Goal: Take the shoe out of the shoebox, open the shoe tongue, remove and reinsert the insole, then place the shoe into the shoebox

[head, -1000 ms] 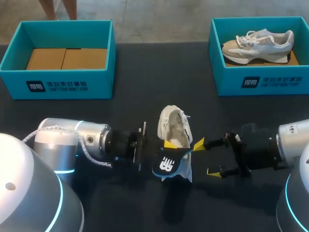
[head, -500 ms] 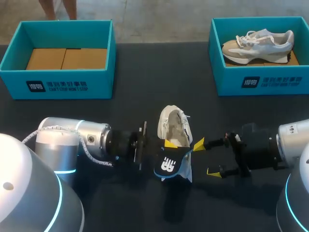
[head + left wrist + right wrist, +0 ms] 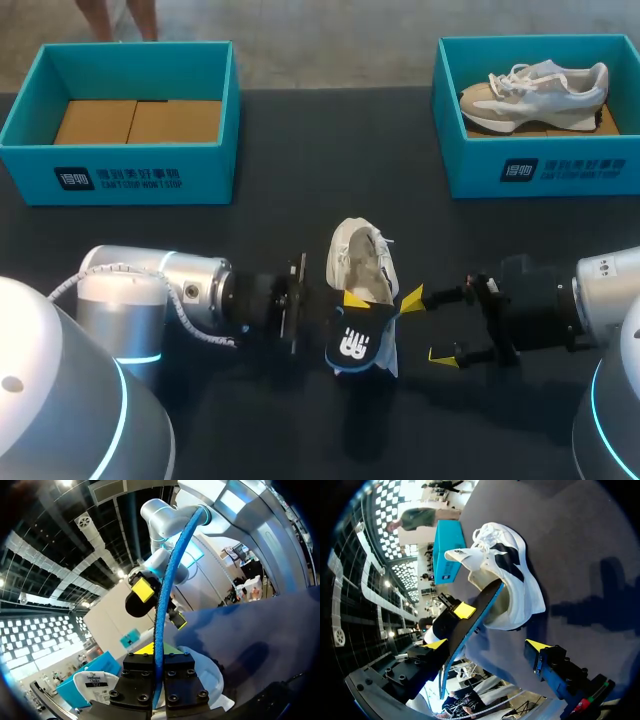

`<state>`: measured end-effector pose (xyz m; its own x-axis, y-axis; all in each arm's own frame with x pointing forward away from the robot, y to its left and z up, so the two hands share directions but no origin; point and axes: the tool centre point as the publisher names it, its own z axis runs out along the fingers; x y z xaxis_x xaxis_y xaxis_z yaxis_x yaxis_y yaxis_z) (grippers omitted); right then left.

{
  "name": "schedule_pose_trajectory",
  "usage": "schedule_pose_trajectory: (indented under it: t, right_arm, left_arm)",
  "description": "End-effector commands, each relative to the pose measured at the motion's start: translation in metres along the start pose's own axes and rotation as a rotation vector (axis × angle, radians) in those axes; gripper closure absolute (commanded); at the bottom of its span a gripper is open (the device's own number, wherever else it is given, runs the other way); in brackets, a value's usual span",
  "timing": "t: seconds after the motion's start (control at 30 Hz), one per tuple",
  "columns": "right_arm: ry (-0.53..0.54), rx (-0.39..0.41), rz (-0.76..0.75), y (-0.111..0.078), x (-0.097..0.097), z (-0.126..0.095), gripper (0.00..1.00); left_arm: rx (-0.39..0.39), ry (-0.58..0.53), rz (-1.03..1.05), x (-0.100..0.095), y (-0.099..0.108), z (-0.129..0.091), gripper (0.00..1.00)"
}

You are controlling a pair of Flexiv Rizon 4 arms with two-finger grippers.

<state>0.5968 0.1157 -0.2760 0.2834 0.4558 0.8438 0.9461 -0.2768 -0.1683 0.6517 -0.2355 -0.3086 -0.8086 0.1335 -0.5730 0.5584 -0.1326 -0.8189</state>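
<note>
A white shoe [image 3: 360,262] lies at the table's middle, its opening toward me. My left gripper [image 3: 349,304] is shut on a dark blue insole [image 3: 356,343] with a white logo, whose front end reaches into the shoe's opening. The left wrist view shows the insole [image 3: 163,600] edge-on, clamped in the left gripper [image 3: 158,651]. My right gripper [image 3: 430,327] stands open just right of the shoe's heel. In the right wrist view the insole [image 3: 471,624] passes between the wide-open fingers of the right gripper [image 3: 487,645], close to one of them, with the shoe [image 3: 506,575] ahead.
An open teal shoebox [image 3: 135,180] with cardboard on its floor stands at the back left. A second teal shoebox [image 3: 540,168] at the back right holds another light shoe [image 3: 535,88]. Dark tabletop lies between the boxes and the arms.
My left gripper has shifted slightly to the right with the insole in it. The right arm and the shoe have stayed where they were.
</note>
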Motion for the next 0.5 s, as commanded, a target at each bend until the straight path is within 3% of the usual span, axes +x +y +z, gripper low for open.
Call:
schedule_pose_trajectory:
  t: [0.03,0.5]
  right_arm:
    - [-0.002,-0.003,0.000,-0.0018,0.0005,-0.0004,0.00]
    - [-0.002,-0.003,0.000,-0.0018,0.0005,-0.0004,0.00]
  left_arm:
    - [-0.015,-0.006,0.004,0.0015,-0.0023,0.0009,1.00]
    - [-0.029,-0.010,-0.001,0.0049,0.0043,0.0014,1.00]
